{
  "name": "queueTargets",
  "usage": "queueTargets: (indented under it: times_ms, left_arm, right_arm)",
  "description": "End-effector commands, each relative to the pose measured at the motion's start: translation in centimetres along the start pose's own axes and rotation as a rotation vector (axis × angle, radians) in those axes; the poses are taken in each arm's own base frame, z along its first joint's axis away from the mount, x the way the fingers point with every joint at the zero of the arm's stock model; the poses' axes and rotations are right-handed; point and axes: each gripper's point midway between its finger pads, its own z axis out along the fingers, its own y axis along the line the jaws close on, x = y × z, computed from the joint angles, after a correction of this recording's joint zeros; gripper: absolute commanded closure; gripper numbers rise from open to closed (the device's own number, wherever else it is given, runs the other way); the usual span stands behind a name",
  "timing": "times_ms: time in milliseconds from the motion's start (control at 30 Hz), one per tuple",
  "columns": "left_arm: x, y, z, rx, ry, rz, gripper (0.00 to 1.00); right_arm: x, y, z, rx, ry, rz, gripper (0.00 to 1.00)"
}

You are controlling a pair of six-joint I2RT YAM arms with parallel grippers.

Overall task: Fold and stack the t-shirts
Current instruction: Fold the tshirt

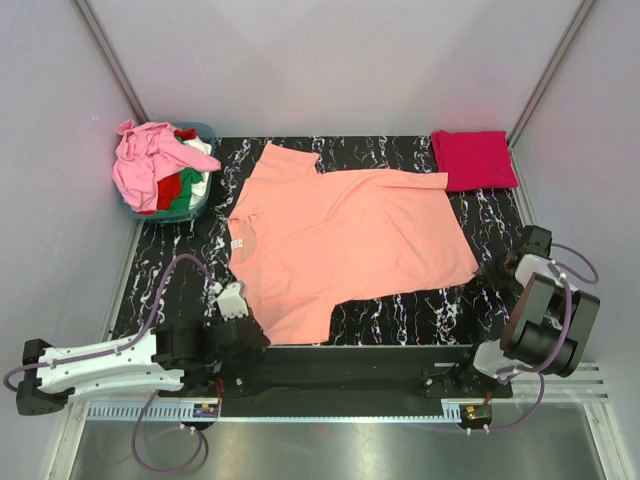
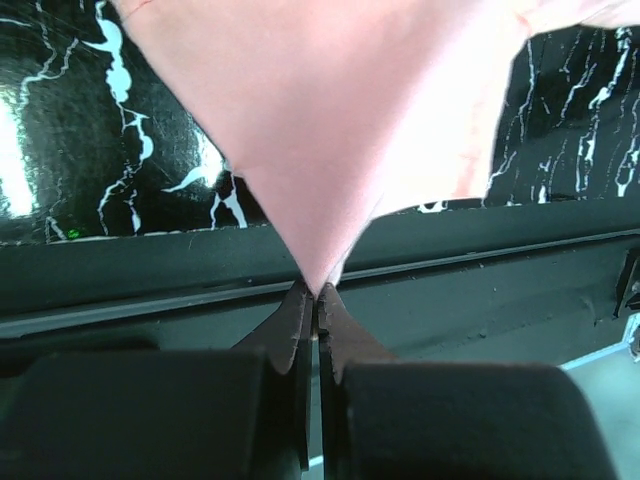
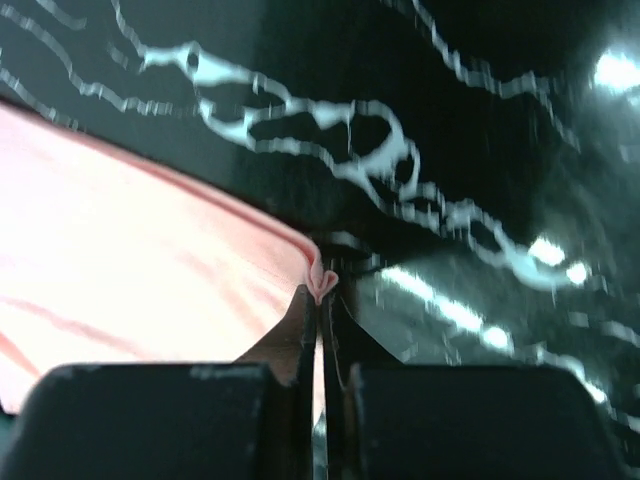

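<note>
A salmon-orange t-shirt (image 1: 350, 235) lies spread on the black marbled table (image 1: 470, 215), collar to the left. My left gripper (image 1: 262, 338) is shut on its near sleeve edge, the cloth (image 2: 330, 130) rising from the tips (image 2: 318, 296). My right gripper (image 1: 490, 270) is shut on the shirt's bottom right hem corner (image 3: 322, 283). A folded crimson-pink t-shirt (image 1: 473, 158) lies at the back right corner. More t-shirts, light pink (image 1: 145, 160), red, green and white, are piled in a teal tub (image 1: 200, 200) at the back left.
A dark rail (image 1: 350, 355) runs along the table's near edge, below the left gripper (image 2: 480, 280). Grey walls close the back and sides. Bare marbled table shows right of the hem (image 3: 450, 120).
</note>
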Motion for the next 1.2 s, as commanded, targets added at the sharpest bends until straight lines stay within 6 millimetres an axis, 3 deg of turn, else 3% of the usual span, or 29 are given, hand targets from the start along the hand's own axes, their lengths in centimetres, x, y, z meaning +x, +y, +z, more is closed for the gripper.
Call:
queueTargets:
  times_ms: [0,133,267,333,467,633,833,967,1167]
  left_arm:
    - [-2.1,-1.1,-1.9,0.016,-0.056,-0.017,1.00]
    - [-3.0,-1.2,-3.6,0.012,-0.054,-0.007,1.00]
    - [-3.2,-1.1,-5.0,0.012,-0.035,-0.016,1.00]
    - [-3.3,-1.2,-5.5,0.024,-0.027,-0.028,1.00]
    - [-3.7,-0.7,-6.7,0.037,-0.027,-0.074,1.00]
    - [-4.1,-0.2,-7.4,0.046,-0.035,-0.106,1.00]
    - [-3.9,-0.5,-6.5,-0.003,-0.038,-0.046,1.00]
    - [-6.5,-2.3,-7.3,-0.017,-0.131,0.040,1.00]
    - [-9.9,-3.9,-6.0,-0.109,-0.153,0.179,1.00]
  right_arm:
    - [1.5,0.4,-2.9,-0.034,0.039,0.011,1.00]
    - [2.5,1.4,-6.8,-0.109,0.034,0.009,1.00]
    - [5.0,0.4,-10.7,-0.122,0.053,0.005,1.00]
    - [5.6,0.3,-11.2,-0.134,0.067,0.003,1.00]
    - [7.4,-1.0,-14.2,-0.134,0.057,-0.032,1.00]
    - [9.8,-2.6,-13.3,-0.134,0.103,-0.029,1.00]
    - [8.1,-0.6,-13.4,-0.178,0.076,-0.037,1.00]
    - [6.0,1.7,-13.7,-0.212,0.048,-0.049,1.00]
    - [3.0,3.8,-13.6,-0.209,0.000,-0.059,1.00]
